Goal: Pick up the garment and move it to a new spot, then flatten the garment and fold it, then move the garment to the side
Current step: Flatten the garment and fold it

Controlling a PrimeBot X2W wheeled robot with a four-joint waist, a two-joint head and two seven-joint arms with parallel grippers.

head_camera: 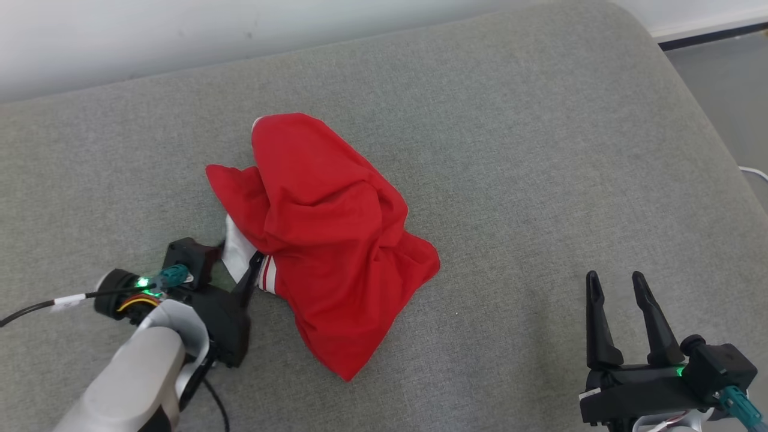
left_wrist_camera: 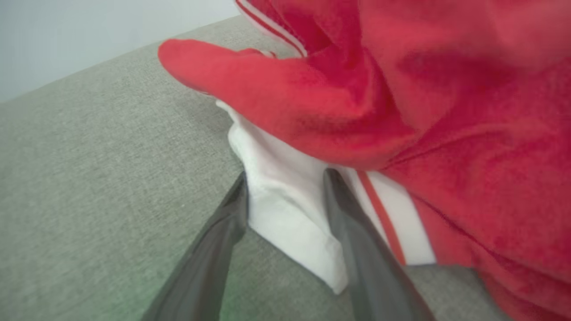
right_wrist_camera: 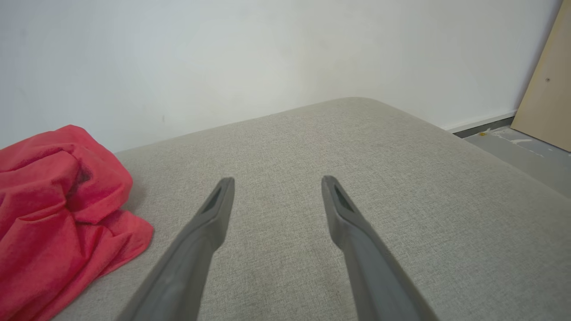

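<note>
The garment [head_camera: 324, 240] is a crumpled red heap with a white, red-striped part [head_camera: 238, 249], lying mid-left on the grey cushioned surface [head_camera: 510, 150]. My left gripper [head_camera: 240, 259] is at the heap's left edge. In the left wrist view its two dark fingers stand apart on either side of the white flap [left_wrist_camera: 281, 200], the gripper [left_wrist_camera: 286, 176] open around it, with red cloth [left_wrist_camera: 446, 111] bulging just above. My right gripper [head_camera: 615, 277] rests open at the lower right, well clear of the cloth. Its own view shows the gripper [right_wrist_camera: 277, 179] over bare cushion, the garment [right_wrist_camera: 53, 200] off to the left.
A pale wall [head_camera: 180, 30] runs along the cushion's far edge. The cushion's rounded right edge drops to grey floor [head_camera: 732, 78], where a white cable [head_camera: 756, 173] lies. A wooden board [right_wrist_camera: 546, 80] leans at the far right. Bare cushion spreads right of the heap.
</note>
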